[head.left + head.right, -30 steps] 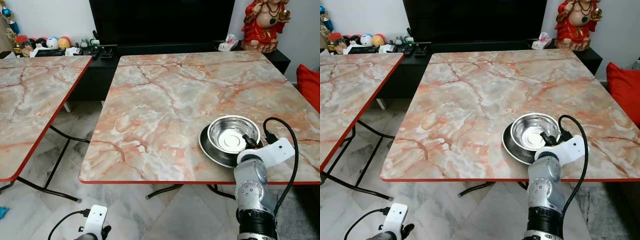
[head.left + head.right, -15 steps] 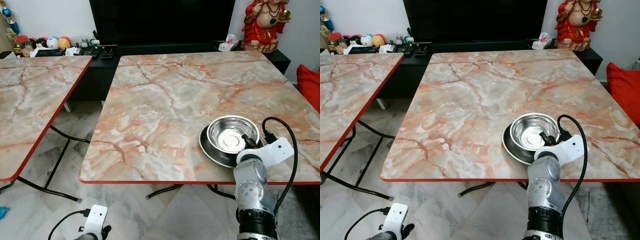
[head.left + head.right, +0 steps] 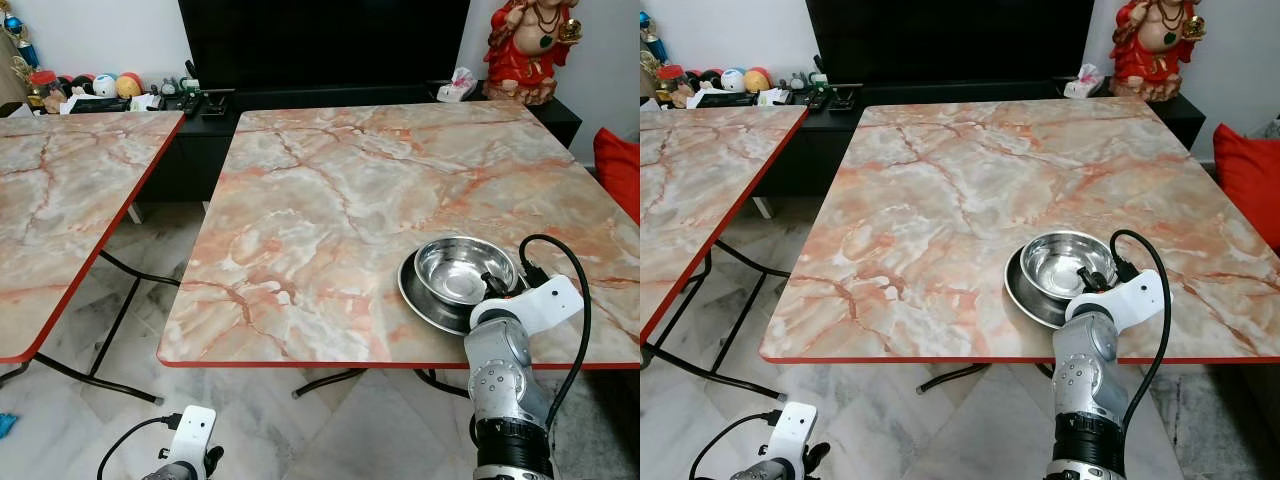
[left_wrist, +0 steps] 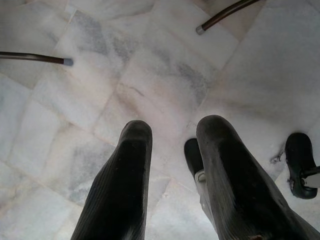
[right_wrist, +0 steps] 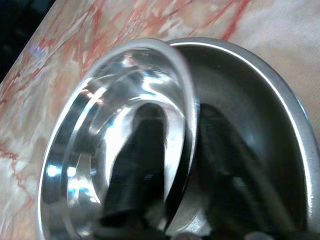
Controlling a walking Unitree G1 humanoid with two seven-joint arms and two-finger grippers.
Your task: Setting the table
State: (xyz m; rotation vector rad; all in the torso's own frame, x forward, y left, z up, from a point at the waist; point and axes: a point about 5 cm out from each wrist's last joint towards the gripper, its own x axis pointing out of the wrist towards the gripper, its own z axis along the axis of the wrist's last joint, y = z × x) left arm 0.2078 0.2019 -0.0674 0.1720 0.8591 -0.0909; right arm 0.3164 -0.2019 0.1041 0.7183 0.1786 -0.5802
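A shiny steel bowl [image 3: 463, 270] sits tilted in a darker steel plate [image 3: 418, 296] near the front right edge of the marble-patterned table [image 3: 330, 200]. My right gripper [image 3: 497, 284] is at the bowl's near rim. In the right wrist view the right gripper [image 5: 182, 165] is open around the bowl's rim, one finger inside and one outside over the plate [image 5: 250, 100]. My left gripper [image 4: 172, 132] hangs idle low over the floor tiles, its fingers a little apart with nothing between them.
A second marble-patterned table [image 3: 60, 200] stands to the left, with a floor gap and thin black legs [image 3: 115, 325] between. Behind are a black TV [image 3: 320, 40], a low cabinet with small items [image 3: 110, 90], a red statue [image 3: 530, 45] and a red cushion [image 3: 620, 165].
The bowl has tipped down on its far side inside the plate, its rim between the open fingers of my right gripper, which shifted slightly. The left arm hangs as before.
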